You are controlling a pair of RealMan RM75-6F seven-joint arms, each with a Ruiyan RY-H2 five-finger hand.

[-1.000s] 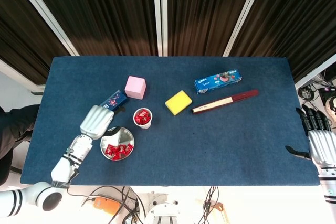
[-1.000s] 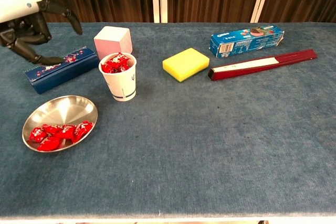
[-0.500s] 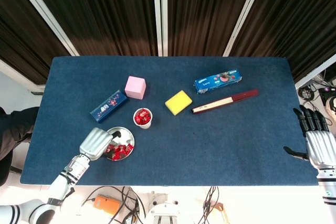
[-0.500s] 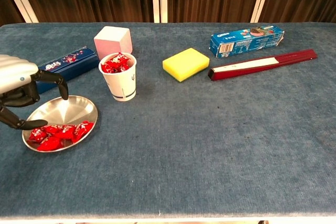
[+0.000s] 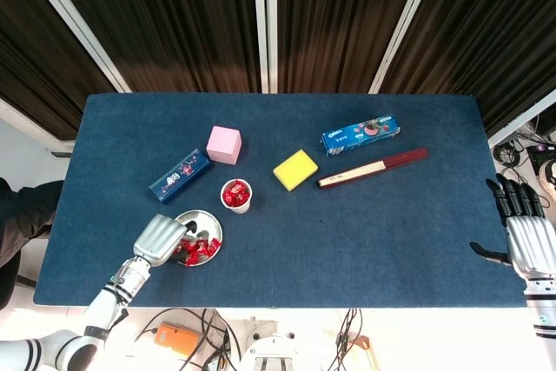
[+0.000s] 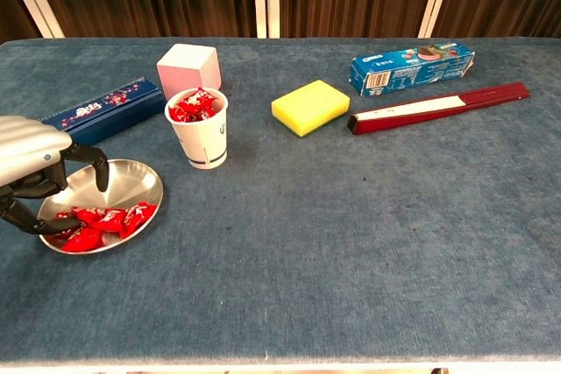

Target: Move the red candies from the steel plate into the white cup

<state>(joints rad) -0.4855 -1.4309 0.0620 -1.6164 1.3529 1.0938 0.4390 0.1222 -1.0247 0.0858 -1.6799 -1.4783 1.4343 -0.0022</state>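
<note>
The steel plate [image 5: 205, 222] [image 6: 131, 185] lies near the table's front left with several red candies [image 5: 198, 248] [image 6: 101, 220] piled on its near side. Behind it stands the white cup [image 5: 235, 196] [image 6: 202, 137], holding more red candies [image 6: 194, 105]. My left hand [image 5: 160, 238] [image 6: 33, 166] hovers over the plate's left part, fingers curled downward and apart just above the candies, nothing visibly between them. At the table's right edge my right hand [image 5: 519, 230] hovers with its fingers spread, holding nothing.
A dark blue box [image 5: 181, 175] [image 6: 103, 109] and a pink cube [image 5: 223, 144] [image 6: 188, 69] lie behind the plate. A yellow sponge [image 5: 295, 169] [image 6: 309, 106], a blue cookie box [image 5: 360, 135] [image 6: 412, 65] and a long red box [image 5: 372, 168] [image 6: 436, 108] sit further right.
My left hand came back from beside the blue box to the plate and has now sunk lower over the candies. The right hand has not moved.
</note>
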